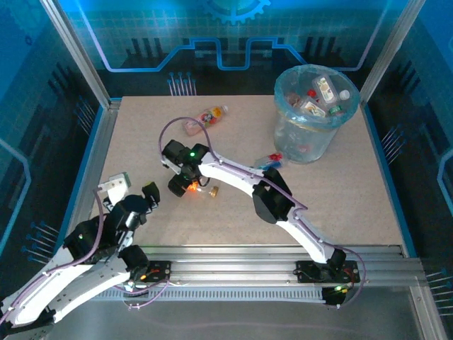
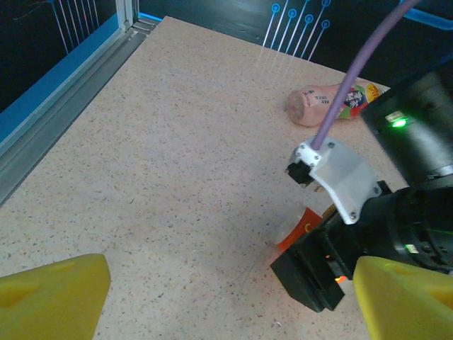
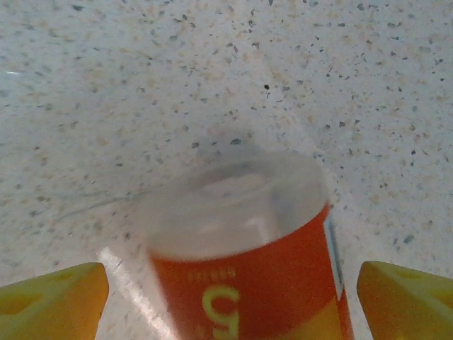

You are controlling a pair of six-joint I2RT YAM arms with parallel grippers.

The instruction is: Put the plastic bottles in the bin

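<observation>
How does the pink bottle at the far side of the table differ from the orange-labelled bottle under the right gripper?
The pink bottle has a pink body and a multicoloured label; the orange-labelled bottle is clear with an orange label. The pink bottle lies free of either gripper; the orange-labelled bottle sits between the right gripper's open fingers. Both are on the table, outside the bin.

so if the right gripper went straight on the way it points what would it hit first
Most likely the orange-labelled bottle, which sits between the right gripper's open fingertips, ahead of the table. How near it is, I cannot tell.
</observation>
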